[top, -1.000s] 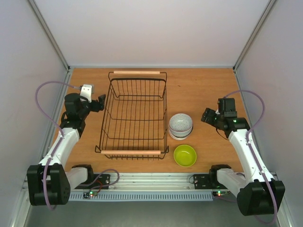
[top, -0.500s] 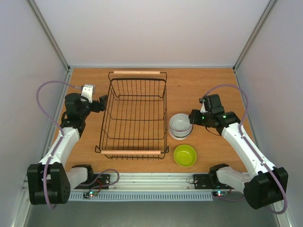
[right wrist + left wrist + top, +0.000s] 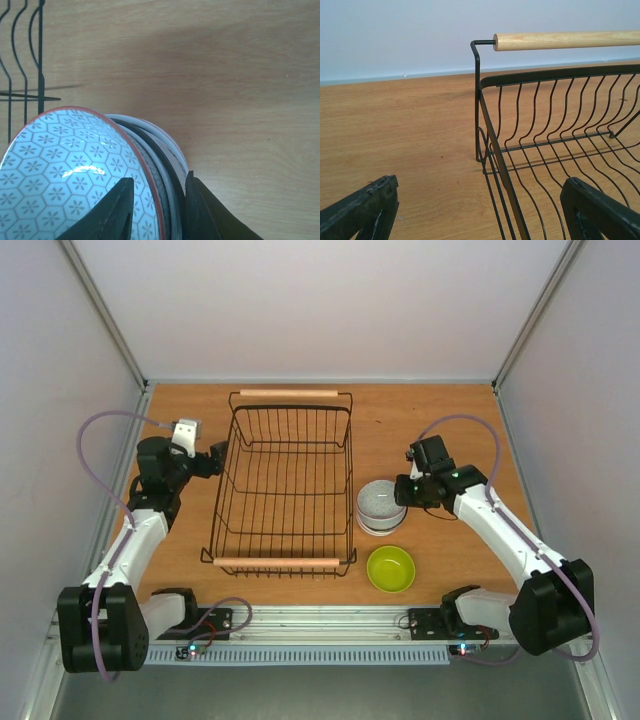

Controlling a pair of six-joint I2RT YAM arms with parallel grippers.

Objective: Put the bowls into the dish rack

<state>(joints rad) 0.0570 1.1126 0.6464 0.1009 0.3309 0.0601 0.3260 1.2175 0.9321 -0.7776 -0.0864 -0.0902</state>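
A stack of pale bowls (image 3: 381, 506) stands right of the black wire dish rack (image 3: 290, 393); the top bowl (image 3: 60, 170) has a blue hexagon flower pattern and a red rim. A lime green bowl (image 3: 391, 569) sits just in front of the stack. My right gripper (image 3: 405, 490) is at the stack's right rim. In the right wrist view the right gripper (image 3: 158, 179) is closing, with one finger inside the top bowl and the other outside the stacked rims. My left gripper (image 3: 215, 460) is open and straddles the rack's left side wire (image 3: 492, 135). No orange bowl shows.
The rack is empty, with wooden bar handles at its far end (image 3: 565, 40) and near end (image 3: 277, 563). White walls enclose the wooden table (image 3: 430, 420). The stack almost touches the rack's right side.
My right arm has swung left and down from the table's right side onto the bowl stack's rim. The left arm has barely moved.
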